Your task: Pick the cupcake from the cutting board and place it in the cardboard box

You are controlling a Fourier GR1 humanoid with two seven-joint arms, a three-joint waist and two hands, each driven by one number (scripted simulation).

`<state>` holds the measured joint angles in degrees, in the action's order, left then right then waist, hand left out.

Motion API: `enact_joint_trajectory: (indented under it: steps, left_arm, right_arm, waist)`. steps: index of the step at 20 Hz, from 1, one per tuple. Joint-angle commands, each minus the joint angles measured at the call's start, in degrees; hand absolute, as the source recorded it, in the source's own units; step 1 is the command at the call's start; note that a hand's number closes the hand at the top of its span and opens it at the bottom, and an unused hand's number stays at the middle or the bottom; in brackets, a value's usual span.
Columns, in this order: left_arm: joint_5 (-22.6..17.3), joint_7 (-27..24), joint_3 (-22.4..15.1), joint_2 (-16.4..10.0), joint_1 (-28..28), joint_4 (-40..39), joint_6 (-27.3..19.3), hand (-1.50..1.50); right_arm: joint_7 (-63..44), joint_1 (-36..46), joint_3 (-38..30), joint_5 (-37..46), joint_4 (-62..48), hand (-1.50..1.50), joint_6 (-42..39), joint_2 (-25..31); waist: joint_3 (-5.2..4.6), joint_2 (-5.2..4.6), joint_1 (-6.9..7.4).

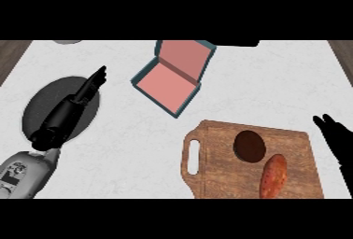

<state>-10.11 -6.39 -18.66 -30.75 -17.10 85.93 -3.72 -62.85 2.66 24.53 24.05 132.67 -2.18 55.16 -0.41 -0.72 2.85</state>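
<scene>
The cupcake (pixel 250 145) sat near the far edge of the cutting board (pixel 222 179), at the near right corner of the counter (pixel 276 84). Your right hand (pixel 334 137) stood just off the board's right edge, fingers straight and holding nothing. Seen from above, the cupcake showed as a dark brown round with a darker rim, and no wrapper could be made out. An orange-red sweet potato (pixel 273 176) lay just beside it toward the board's near edge; whether the two touched could not be told. The cardboard box (pixel 165 86) lay open toward the counter's far edge, its pink floor bare and its lid tipped back. Your left hand (pixel 88 89) stretched out flat and unladen over a dark grey plate (pixel 41 100) near the counter's left edge. The step in hand looked to be the reach. You would have done well to bring the right hand in over the board's right edge, come down on the cupcake from its far side, clear of the sweet potato, and close round its sides rather than press on its top.
</scene>
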Motion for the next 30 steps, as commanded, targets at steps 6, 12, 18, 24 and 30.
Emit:
enact_joint_trajectory:
  steps: [6, 12, 18, 24, 30]
  left_arm:
    - [1.03, -0.14, -0.22, 2.66, -1.78, -1.73, -0.21, 0.00]
    - [2.00, -0.20, -0.63, 2.86, 0.88, -0.77, -0.37, 0.00]
    - [0.84, -0.32, 2.37, 2.07, -0.96, -3.10, 1.27, 0.00]
    - [2.67, -0.41, 2.04, 2.35, 1.93, -0.46, 0.29, 0.00]
    - [2.03, 1.05, 3.76, 0.69, 3.43, 1.53, 1.69, 0.00]
  right_arm:
    - [-17.06, 15.18, 8.50, -2.90, -11.25, -1.50, -8.89, -11.38]
    - [-22.28, 20.84, 12.39, -1.88, -17.93, -1.50, -10.11, -20.60]
    - [-22.34, 24.53, 15.74, 4.06, -26.84, -1.50, -10.88, -26.19]
    - [-21.70, 26.78, 13.75, 5.57, -31.70, -1.50, -13.93, -29.64]
    - [-21.33, 26.44, 12.68, 7.29, -35.14, -1.50, -16.14, -32.47]
  waist:
    - [0.03, -0.17, 0.76]
    - [0.12, 0.58, -0.17]
    - [0.21, 0.60, -1.65]
    - [0.29, 0.84, -2.09]
    - [0.32, 0.96, -2.41]
